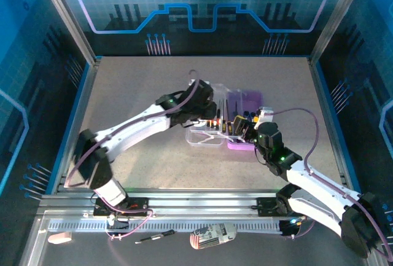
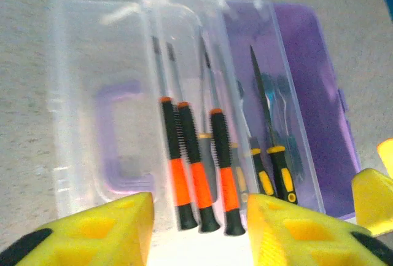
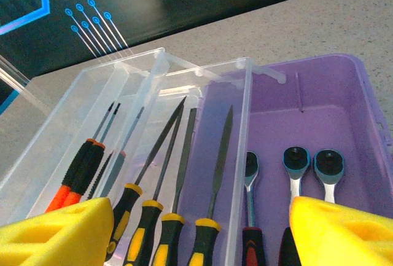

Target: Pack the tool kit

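Observation:
The tool kit [image 1: 228, 120] lies open mid-table, its clear lid [image 2: 98, 82] with a purple handle [image 2: 113, 137] beside the purple base [image 3: 319, 106]. Three screwdrivers with black-and-orange handles [image 2: 196, 168] rest in the clear part. Beside them lie yellow-handled files [image 3: 175, 217], and ratchet wrenches [image 3: 296, 168] sit in the base. My left gripper [image 2: 199, 211] [image 1: 212, 122] hovers open over the screwdriver handle ends, one yellow finger on each side and not touching them. My right gripper [image 3: 201, 217] [image 1: 249, 132] is open at the kit's near edge, spanning the files and wrenches.
The grey table [image 1: 135, 88] is bounded by blue panel walls and metal posts [image 1: 67, 17]. Below the front rail [image 1: 196, 203] lie a crumpled white packet [image 1: 212, 235], a small dark tool [image 1: 156, 237] and a pale object [image 1: 60, 237].

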Robot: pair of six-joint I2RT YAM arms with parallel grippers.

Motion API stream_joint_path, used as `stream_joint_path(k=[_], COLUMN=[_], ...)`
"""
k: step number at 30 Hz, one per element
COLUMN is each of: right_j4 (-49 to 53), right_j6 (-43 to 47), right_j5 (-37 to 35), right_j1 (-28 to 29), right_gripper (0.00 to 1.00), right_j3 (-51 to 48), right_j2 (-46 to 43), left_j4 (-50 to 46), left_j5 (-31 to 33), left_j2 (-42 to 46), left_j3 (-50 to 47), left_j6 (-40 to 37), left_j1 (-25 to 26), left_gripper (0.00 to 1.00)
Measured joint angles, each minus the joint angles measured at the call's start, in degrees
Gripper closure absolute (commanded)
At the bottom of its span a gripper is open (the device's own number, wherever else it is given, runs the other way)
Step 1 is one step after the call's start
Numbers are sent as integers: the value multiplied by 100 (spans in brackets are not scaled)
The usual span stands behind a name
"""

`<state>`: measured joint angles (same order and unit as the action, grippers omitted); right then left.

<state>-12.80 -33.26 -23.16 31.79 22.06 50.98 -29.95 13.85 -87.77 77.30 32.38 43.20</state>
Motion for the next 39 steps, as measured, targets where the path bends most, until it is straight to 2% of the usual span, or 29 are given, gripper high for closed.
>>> stream_joint_path(k=[2,3,6,9,15,18,24,29,39], right_j4=[33,42,79,85,144,144,142,142,142], right_j6=[0,0,0,-4,-26,-26,-26,-24,-31], right_j5=[-44,-55,-90,-122,-195,-192,-192,-188,-127], right_j1=[-4,-11,-48,-87,-155,-166,-225,-236,-442], right_gripper=[24,24,24,24,26,27,27,27,27], right_j3=[0,0,0,0,0,0,0,0,0], right_j2=[0,0,0,15,83,83,85,83,131], left_j4=[243,380,656,726,1126,1322,1670,1827,1871], left_j5=[9,-44,-442,-911,-1834,-2085,-2365,-2524,-2505], left_j2=[492,704,953,726,234,44,-350,-680,-726], left_j3=[-507,-791,-1508,-1941,-2452,-2540,-2540,-2538,-2437], left_j6=[79,133,332,391,367,374,356,299,151], left_j1=[-313,-544,-1276,-1665,-1650,-1650,-1650,-1650,-1604], left_gripper=[27,27,28,34,51,55,57,76,95])
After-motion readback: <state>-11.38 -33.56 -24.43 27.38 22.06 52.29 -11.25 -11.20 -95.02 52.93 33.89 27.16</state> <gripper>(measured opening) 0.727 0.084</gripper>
